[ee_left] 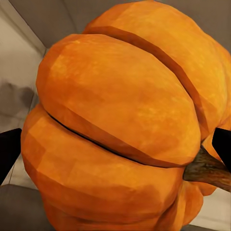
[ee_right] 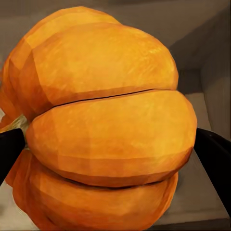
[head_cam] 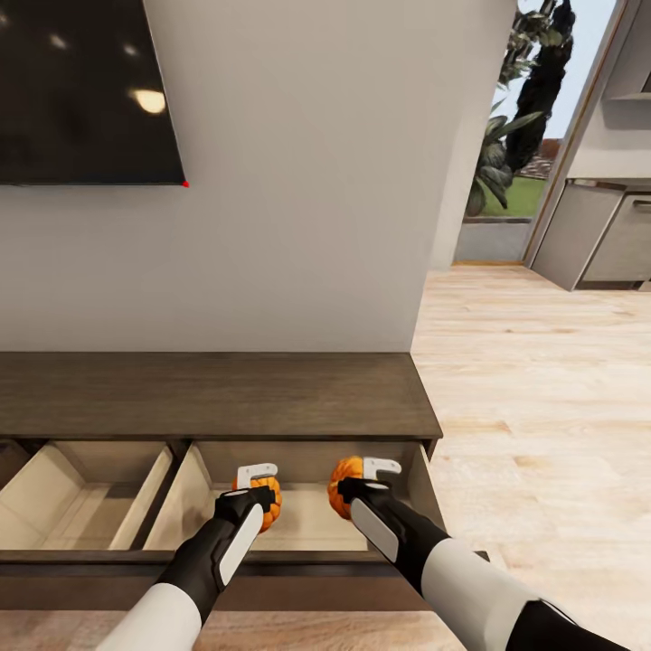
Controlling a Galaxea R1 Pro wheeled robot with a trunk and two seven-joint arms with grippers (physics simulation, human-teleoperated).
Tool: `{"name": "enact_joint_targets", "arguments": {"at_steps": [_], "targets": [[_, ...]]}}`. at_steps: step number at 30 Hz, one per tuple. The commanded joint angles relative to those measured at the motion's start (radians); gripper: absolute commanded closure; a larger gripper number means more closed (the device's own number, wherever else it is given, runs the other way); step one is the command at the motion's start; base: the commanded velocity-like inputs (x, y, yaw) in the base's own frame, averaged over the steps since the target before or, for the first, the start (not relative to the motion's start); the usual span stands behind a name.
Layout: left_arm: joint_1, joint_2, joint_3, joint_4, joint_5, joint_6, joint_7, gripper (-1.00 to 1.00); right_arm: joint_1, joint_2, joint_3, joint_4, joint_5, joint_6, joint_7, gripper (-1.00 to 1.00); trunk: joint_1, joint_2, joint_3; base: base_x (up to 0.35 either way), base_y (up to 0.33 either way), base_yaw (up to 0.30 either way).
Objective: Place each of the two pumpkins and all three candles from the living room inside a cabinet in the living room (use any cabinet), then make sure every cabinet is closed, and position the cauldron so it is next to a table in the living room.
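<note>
Right, both pumpkins are in my grip over the open drawer at the right end of the cabinet point(head_cam: 217, 393). The left pumpkin point(head_cam: 264, 495) sits clamped in the left gripper point(head_cam: 257, 482); in the left wrist view that pumpkin point(ee_left: 120, 125) crowds the frame, its brown stem point(ee_left: 207, 169) pointing sideways, with a dark fingertip point(ee_left: 8, 151) pressed at each flank. The right pumpkin point(head_cam: 344, 484) is pinched the same way by the right gripper point(head_cam: 362, 479) — in the right wrist view the pumpkin point(ee_right: 106, 130) lies on its side between the two black fingertips point(ee_right: 214, 154), with the pale drawer floor behind it.

From the head view I see both held inside the outline of that drawer point(head_cam: 307, 520), the left one toward its middle and the right one nearer its right wall; I cannot tell whether either touches the drawer bottom. A second drawer point(head_cam: 81, 497) stands open just to the left — beige inside, like the first.

Above the cabinet's dark wood top is a plain wall with a dark television point(head_cam: 86, 90) at the upper left. To the right, light wood floor point(head_cam: 542, 389) runs toward grey kitchen units point(head_cam: 601, 235) and a doorway with greenery point(head_cam: 520, 117) beyond.
</note>
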Motion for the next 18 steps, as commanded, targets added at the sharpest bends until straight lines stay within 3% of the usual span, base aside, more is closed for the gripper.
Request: {"name": "enact_joint_targets", "arguments": {"at_steps": [1,7,18], "targets": [[-0.001,0.001,-0.004,-0.001,0.01,0.002,0.01,1.0,-0.002,0.0,0.007,0.012,-0.003,0.001,-0.006,1.0,0.0,0.0,-0.001,0.0,0.0,0.0],[-0.001,0.001,-0.005,-0.001,0.01,0.002,0.01,1.0,-0.001,0.0,0.007,0.04,-0.003,-0.003,-0.002,1.0,0.023,-0.042,-0.02,0.0,0.0,0.0],[-0.001,0.001,-0.004,-0.012,0.011,0.004,0.008,1.0,-0.001,0.0,0.007,0.048,-0.003,-0.005,-0.001,1.0,0.027,-0.049,-0.023,0.0,0.0,0.0]]}}
